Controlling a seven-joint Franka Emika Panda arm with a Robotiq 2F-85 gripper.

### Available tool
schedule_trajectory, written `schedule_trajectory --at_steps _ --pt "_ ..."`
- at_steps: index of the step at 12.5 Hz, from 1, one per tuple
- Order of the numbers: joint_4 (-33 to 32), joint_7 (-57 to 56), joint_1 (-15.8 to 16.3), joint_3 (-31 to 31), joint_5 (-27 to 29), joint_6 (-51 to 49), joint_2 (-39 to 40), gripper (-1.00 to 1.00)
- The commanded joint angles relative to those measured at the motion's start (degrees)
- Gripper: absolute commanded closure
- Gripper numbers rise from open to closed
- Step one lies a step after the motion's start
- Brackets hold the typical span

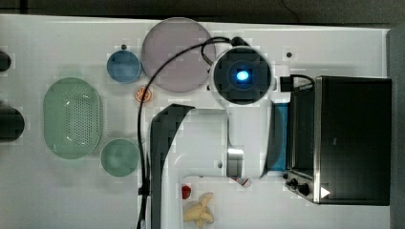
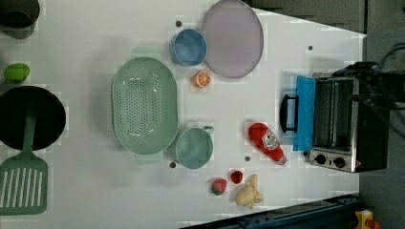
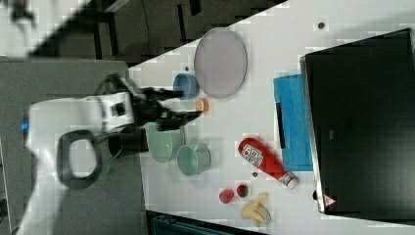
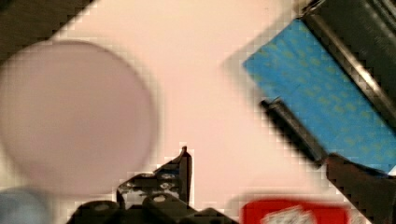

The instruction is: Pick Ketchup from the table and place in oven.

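The Ketchup [image 2: 266, 142], a small red bottle with a white-and-red label, lies on its side on the white table in front of the oven [image 2: 344, 124]. In the right view the Ketchup [image 3: 264, 161] rests beside the blue-faced door [image 3: 293, 122], which is folded down open. My gripper [image 3: 192, 103] hangs high above the table with its jaws spread wide and nothing between them. The wrist view shows both fingertips [image 4: 184, 161], the Ketchup [image 4: 294, 212] at the picture's edge, and the blue door [image 4: 327, 93]. In the top view my arm covers nearly all of the bottle [image 1: 243, 182].
A purple plate [image 2: 232, 37], blue cup [image 2: 188, 46], orange slice [image 2: 201, 78], green colander [image 2: 143, 105] and green cup [image 2: 193, 148] sit on the table. Two red fruit pieces [image 2: 236, 176] and a banana bunch [image 2: 249, 193] lie near the Ketchup. A black pan [image 2: 31, 117] and green spatula [image 2: 21, 183] lie farther off.
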Motion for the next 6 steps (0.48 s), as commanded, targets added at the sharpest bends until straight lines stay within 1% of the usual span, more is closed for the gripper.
schedule_trajectory --at_steps 1,4,6 --pt "2.4 -2.2 -1.5 -0.9 3.4 -8.0 -3.2 -1.00" --pt "6.2 -0.9 -1.3 0.0 3.4 -15.8 -7.0 -1.00" --pt "6.5 4.2 -1.3 0.4 3.4 -20.3 -9.3 -1.00"
